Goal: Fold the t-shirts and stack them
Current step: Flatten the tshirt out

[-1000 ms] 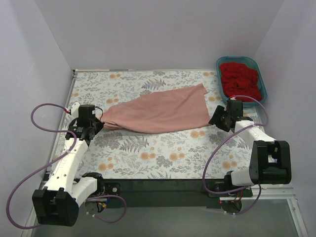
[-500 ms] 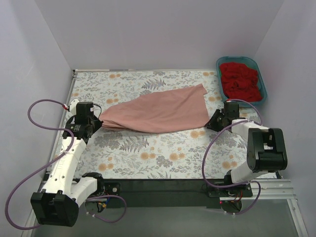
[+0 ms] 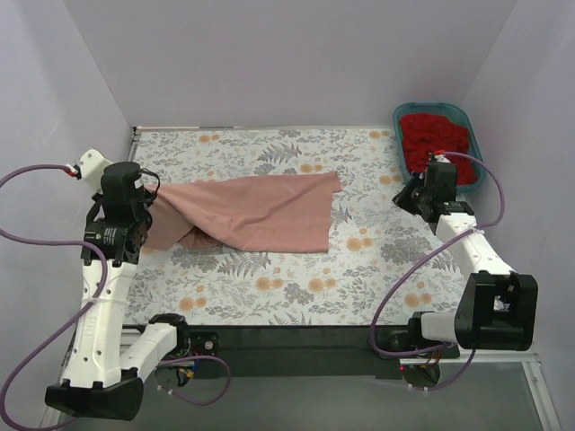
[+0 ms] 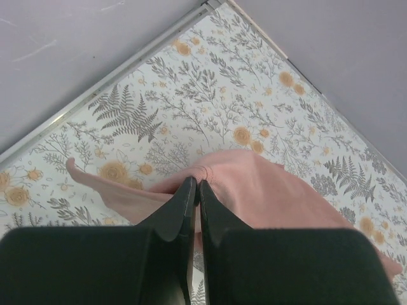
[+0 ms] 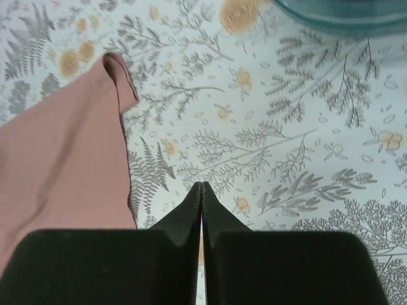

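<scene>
Left claw (image 4: 196, 189) pinching one end of a pink t-shirt (image 3: 260, 211) above the floral cloth (image 3: 287, 287) that covers the desk.
Its jaws are closed tight on a hemmed edge at the shirt's left end, held raised; the rest lies rumpled mid-desk; folding well probably means spreading it flat first; right claw (image 5: 201, 190) closed on nothing, near the teal tub (image 3: 479, 162) holding the red t-shirt (image 3: 436, 144); chest lettering hidden; which hem is gripped is unclear.
</scene>
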